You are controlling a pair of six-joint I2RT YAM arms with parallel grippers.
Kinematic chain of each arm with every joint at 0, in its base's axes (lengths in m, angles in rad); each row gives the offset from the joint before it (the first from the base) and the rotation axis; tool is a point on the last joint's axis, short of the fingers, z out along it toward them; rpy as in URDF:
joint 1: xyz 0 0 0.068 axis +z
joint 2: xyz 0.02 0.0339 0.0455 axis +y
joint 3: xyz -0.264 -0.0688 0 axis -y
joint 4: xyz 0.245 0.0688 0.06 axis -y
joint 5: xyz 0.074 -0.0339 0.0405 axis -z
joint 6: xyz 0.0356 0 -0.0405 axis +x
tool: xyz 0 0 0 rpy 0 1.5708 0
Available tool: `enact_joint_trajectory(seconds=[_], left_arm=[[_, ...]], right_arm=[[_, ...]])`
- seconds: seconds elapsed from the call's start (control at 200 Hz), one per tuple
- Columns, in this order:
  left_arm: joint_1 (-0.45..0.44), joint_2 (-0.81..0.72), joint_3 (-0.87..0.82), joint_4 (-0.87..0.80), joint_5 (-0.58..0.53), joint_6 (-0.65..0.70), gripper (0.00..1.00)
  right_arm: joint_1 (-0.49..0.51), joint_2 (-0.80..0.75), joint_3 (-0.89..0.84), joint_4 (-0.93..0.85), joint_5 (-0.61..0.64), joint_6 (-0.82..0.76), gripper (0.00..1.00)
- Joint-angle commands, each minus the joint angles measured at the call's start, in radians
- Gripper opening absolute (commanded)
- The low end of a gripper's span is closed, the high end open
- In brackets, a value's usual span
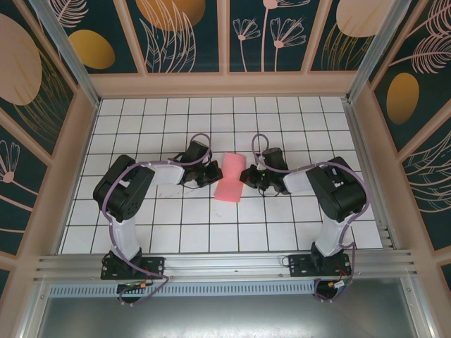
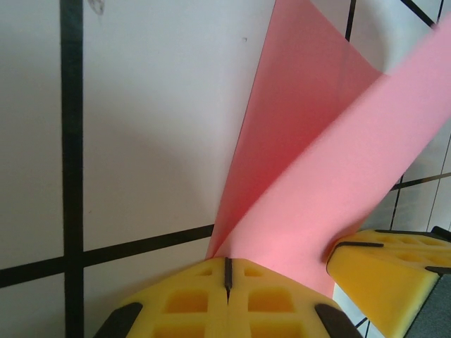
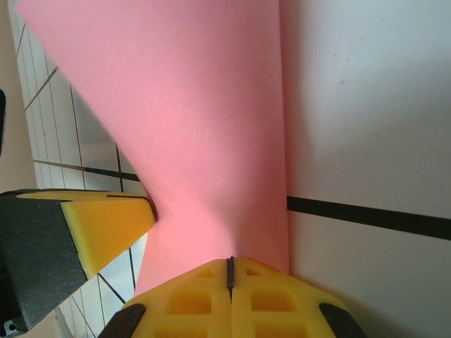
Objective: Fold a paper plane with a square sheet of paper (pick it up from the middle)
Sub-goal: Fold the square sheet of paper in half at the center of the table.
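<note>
**A:** Where's the thin salmon-pink square sheet of paper [image 1: 229,181]?

**B:** Bowed above the middle of the white gridded table [image 1: 141,211]. Your left gripper [image 2: 227,280] and right gripper [image 3: 229,271] each pinch an opposite edge. Match those edges evenly before you press the crease.

The square sheet of paper [image 1: 229,177] is thin, plain and salmon-pink. It sits at the middle of the white gridded bench [image 1: 176,225], doubled over into a soft, rounded fold, so from above it reads as a narrow strip running away from me. My left fingers [image 2: 190,299] are pressed together on it at one side and my right fingers [image 3: 190,299] at the other, the two pinches near each other. One layer lies along the bench with a straight edge; the other sweeps up and across it in a loose curve.
</note>
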Motion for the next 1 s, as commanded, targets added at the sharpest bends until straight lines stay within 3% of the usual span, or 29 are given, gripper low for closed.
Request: enact_joint_trajectory(seconds=[0.0, 0.275, 0.766, 0.991], left_arm=[[-0.006, 0.062, -0.017, -0.099, -0.036, 0.025, 0.00], [-0.006, 0.060, -0.020, -0.101, -0.039, 0.028, 0.00], [-0.005, 0.059, -0.021, -0.101, -0.039, 0.028, 0.00], [-0.006, 0.060, -0.021, -0.105, -0.040, 0.028, 0.00]], right_arm=[[0.003, 0.019, -0.015, -0.042, 0.030, -0.018, 0.02], [-0.009, -0.048, 0.078, -0.042, -0.045, -0.020, 0.03], [-0.025, 0.101, 0.094, -0.067, 0.029, -0.033, 0.03], [-0.034, 0.036, 0.135, -0.101, -0.011, -0.039, 0.03]])
